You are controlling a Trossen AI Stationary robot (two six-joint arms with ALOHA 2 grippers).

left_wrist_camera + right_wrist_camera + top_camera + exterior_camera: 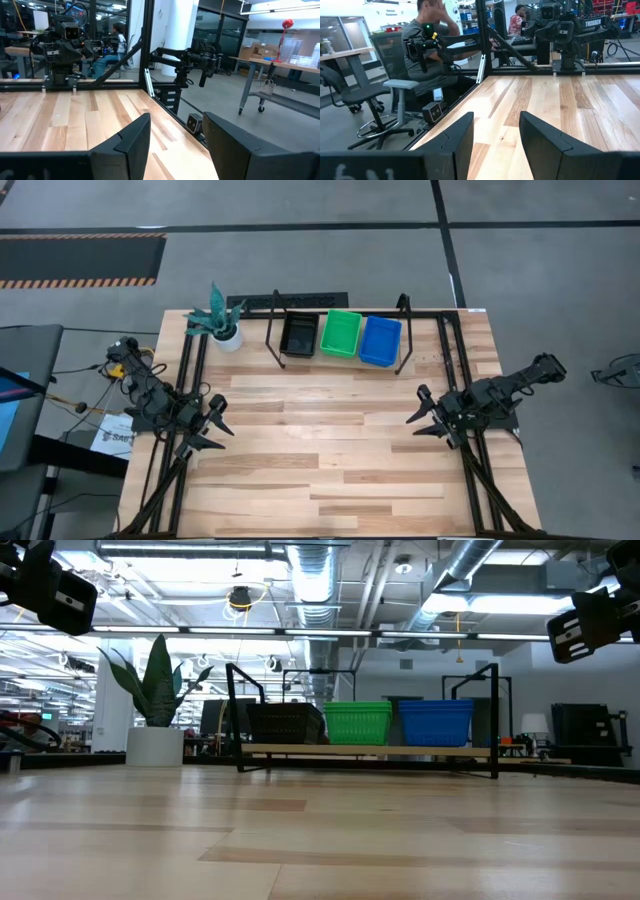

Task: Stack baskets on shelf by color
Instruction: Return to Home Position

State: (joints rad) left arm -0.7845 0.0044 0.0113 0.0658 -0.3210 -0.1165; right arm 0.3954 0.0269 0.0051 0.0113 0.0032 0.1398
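One shelf (370, 750) at the far edge of the table (330, 470) holds three basket piles: a black stack (299, 334), a green stack (340, 334) and a blue stack (380, 340), each perhaps several deep. The left gripper (214, 423) and the right gripper (424, 418) hang empty, fingers apart. The left arm (560, 35) reads TROSSEN.

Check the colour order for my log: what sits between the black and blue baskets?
The green baskets stand between the black baskets and blue baskets, shown in high and low views. Left gripper and right gripper wait at the table's sides.

arms (160, 405): dark, jointed | pincer fingers (130, 145): black, wedge-shaped (matte)
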